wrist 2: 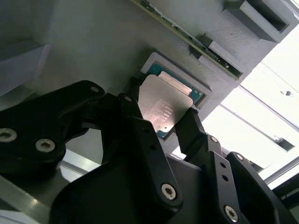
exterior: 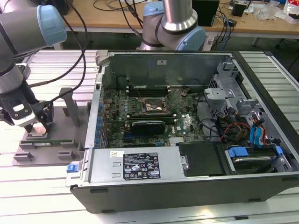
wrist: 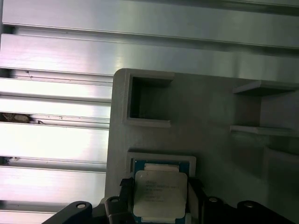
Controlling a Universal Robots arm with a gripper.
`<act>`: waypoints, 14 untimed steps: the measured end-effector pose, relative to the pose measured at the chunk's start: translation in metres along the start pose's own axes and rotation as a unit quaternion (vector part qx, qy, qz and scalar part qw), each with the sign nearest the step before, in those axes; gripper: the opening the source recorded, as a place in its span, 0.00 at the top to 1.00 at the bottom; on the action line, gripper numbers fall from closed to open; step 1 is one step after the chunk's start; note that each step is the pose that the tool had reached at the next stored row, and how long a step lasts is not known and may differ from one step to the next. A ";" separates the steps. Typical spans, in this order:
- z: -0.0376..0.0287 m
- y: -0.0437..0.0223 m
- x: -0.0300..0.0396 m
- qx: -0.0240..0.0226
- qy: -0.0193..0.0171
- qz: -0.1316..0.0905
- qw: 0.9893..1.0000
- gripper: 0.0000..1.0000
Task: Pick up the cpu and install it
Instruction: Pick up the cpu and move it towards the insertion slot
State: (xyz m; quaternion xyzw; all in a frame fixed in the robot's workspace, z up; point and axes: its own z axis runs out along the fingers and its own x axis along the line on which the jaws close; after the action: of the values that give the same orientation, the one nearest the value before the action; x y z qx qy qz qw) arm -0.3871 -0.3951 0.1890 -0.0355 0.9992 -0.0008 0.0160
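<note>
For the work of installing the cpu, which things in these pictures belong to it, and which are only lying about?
Belong:
small square silver-topped cpu
black gripper over it
grey plastic holder under it
black-framed square socket on the green motherboard

Lying about:
long thin green memory stick
long black rectangular card
blue flat cables

An open computer case [exterior: 187, 193] lay on its side on a slatted aluminium table [exterior: 37, 200]. Inside the case sat a green motherboard [exterior: 140, 100] with a long black card [exterior: 147, 126] across it. A power supply [exterior: 135, 165] ran along the case's near wall, and coloured wires [exterior: 233, 128] tangled toward the exterior view's right. Just beside the case, on the exterior view's left, stood a grey fixture block [exterior: 60, 154] with a thin memory stick [exterior: 53, 141] lying in it. Behind the case ran a wooden desk [exterior: 107, 14].
</note>
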 end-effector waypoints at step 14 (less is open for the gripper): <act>-0.0190 -0.0001 -0.0006 0.000 0.000 0.000 1.000 0.45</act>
State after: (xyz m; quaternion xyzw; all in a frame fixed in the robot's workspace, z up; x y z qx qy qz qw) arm -0.3871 -0.3951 0.2080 -0.0355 0.9992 -0.0008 0.0160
